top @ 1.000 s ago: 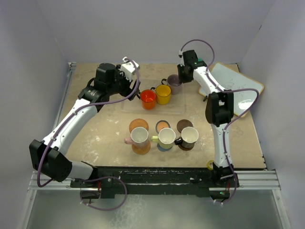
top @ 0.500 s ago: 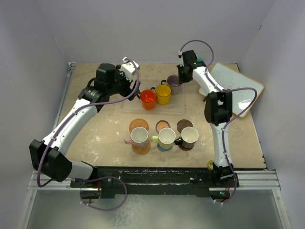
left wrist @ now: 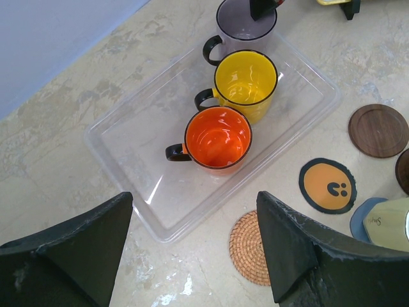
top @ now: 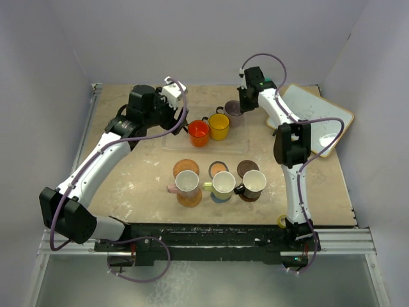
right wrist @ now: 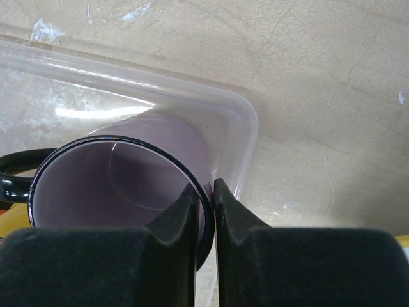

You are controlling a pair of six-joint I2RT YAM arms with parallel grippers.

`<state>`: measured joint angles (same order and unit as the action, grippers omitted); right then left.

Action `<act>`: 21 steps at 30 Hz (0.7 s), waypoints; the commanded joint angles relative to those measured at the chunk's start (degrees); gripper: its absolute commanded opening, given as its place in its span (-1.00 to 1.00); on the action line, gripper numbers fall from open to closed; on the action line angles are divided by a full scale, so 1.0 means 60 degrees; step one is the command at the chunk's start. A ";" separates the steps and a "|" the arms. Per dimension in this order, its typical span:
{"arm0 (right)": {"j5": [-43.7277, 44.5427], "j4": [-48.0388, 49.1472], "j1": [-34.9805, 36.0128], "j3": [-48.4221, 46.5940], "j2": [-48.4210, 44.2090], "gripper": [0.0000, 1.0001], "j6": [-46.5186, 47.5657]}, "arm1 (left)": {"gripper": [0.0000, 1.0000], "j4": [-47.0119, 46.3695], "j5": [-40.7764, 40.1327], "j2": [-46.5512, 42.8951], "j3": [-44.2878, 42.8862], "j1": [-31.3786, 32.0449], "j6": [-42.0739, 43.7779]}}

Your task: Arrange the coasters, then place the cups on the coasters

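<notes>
In the clear tray (top: 176, 142) stand a red-orange cup (top: 199, 133), a yellow cup (top: 218, 126) and a mauve-grey cup (top: 232, 112). My right gripper (right wrist: 206, 185) is shut on the mauve-grey cup (right wrist: 121, 185), one finger inside its rim and one outside. My left gripper (left wrist: 195, 199) hangs open above the tray's (left wrist: 128, 147) left part, holding nothing. In front, the pink (top: 186, 182), yellow-green (top: 223, 184) and black (top: 254, 183) cups sit on coasters. A woven coaster (top: 186, 167), an orange-centred one (top: 219, 169) and a dark brown one (top: 247, 167) lie bare.
A white board (top: 319, 118) lies at the back right, beside the right arm. A small yellow tape roll (top: 281, 221) sits near the front edge by the right arm's base. The tray's corner (right wrist: 246, 121) is close against the right gripper's outer finger.
My right gripper's jaws have closed onto the mauve-grey cup's rim. The left arm and the cups have not moved.
</notes>
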<state>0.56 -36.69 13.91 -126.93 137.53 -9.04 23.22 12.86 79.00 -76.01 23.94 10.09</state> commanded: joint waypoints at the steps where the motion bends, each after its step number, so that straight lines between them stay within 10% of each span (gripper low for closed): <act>1: 0.0047 -0.0052 0.0054 -0.0721 -0.0211 -0.91 -0.0047 | 0.51 -0.0421 0.0127 -0.0364 0.0046 -0.0059 -0.0008; 21: 0.0295 -0.0201 -0.0176 -0.0614 -0.2564 -1.00 0.0502 | 0.51 -0.0454 0.0039 -0.0423 0.0032 -0.0065 -0.0010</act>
<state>2.17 -40.47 13.43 -130.10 133.73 -7.18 23.22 12.84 78.94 -76.01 23.94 10.11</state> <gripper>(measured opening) 0.131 0.755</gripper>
